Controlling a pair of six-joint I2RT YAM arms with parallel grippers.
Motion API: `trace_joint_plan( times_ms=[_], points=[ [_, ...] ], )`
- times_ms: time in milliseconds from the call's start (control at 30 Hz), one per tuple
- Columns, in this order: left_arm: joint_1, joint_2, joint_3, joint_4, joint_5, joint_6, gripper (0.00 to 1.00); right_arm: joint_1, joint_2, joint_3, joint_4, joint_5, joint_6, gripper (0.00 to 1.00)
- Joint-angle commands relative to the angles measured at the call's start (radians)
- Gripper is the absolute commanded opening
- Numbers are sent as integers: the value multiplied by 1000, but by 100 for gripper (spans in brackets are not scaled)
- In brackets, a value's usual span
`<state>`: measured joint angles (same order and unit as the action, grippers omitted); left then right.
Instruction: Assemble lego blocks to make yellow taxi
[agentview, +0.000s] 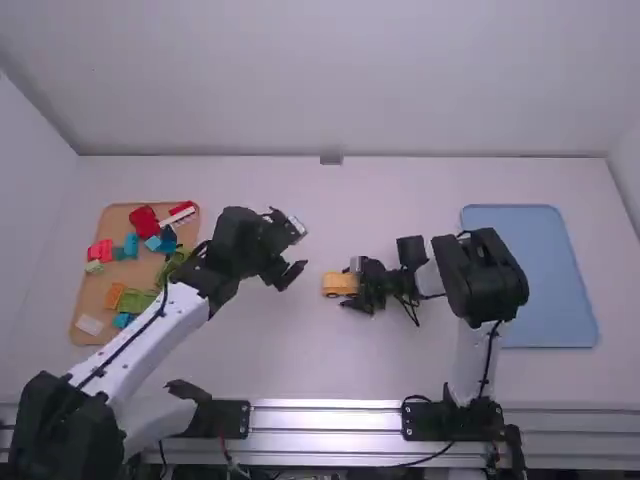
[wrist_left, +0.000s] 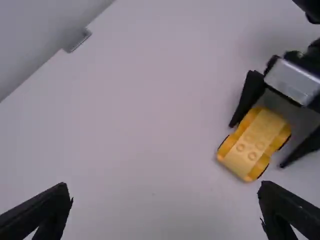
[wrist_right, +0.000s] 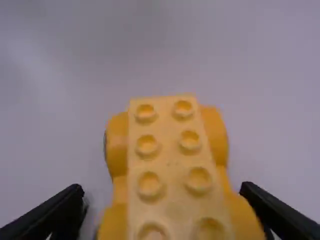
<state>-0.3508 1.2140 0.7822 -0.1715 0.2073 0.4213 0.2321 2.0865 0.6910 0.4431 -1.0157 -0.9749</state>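
We see the car (agentview: 337, 285) studs up on the table (agentview: 300, 350), between the two arms, its long axis running from the right gripper (agentview: 352, 284) toward the left arm's side; which end is its front, we cannot tell. The right gripper's fingers stand spread astride the car without pinching it, and the left gripper (agentview: 292, 248) has its own spread wide. The right wrist view cuts off the car's near end, and we cannot tell whether a finger touches its side.
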Motion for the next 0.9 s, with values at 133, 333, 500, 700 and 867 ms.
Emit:
trace_joint_plan(
  times_ms=[133,333,500,700,867],
  points=[
    [0,-18,10,-10,-44,-20,99,-1,-256,-70,-78,201,62,96],
    [4,-84,26,-30,-329,-359,99,-26,-597,-66,-393,386,62,99],
    [4,-156,66,-146,-479,-495,99,-37,-795,-50,-483,413,78,99],
    [1,-216,164,-357,-589,-641,99,-36,-908,-22,-443,405,201,99],
    [-2,-251,249,-435,-594,-643,99,-36,-893,70,-475,301,207,99]
  ],
)
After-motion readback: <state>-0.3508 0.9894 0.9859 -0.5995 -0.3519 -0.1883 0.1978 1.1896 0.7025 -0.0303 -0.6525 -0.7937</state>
